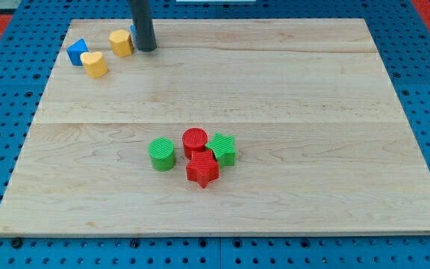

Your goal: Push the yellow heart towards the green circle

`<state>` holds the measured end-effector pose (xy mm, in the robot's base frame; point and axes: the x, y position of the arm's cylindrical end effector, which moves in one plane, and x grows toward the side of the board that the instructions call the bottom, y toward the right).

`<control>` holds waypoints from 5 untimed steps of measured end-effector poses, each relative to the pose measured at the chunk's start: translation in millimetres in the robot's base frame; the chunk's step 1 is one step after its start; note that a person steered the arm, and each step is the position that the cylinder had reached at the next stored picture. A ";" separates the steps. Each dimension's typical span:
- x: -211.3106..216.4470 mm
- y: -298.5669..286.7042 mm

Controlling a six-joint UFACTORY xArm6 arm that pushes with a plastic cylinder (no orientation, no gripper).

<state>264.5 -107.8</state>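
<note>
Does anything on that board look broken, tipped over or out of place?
Nothing stands out. The blocks sit flat in two groups: the yellow heart at the view's top left, the green circle near the middle. One blue block is mostly hidden behind my tip.

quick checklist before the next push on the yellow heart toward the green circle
1. Yellow heart-shaped block located, at the view's top left: ok.
2. Green round block located, near the board's middle: ok.
3. My tip behind the heart, opposite the circle: not ok; it sits to the heart's right, beside the yellow hexagonal block.
4. Path from heart to circle free of blocks: ok.
5. Blue triangular block apart from the heart: cannot tell; they look nearly touching.
6. Red round block beside the circle, beyond the push: ok.
</note>
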 end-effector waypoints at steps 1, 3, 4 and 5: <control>2.8 58.2; -69.8 83.9; -70.3 15.5; -57.4 2.5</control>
<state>207.1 -105.3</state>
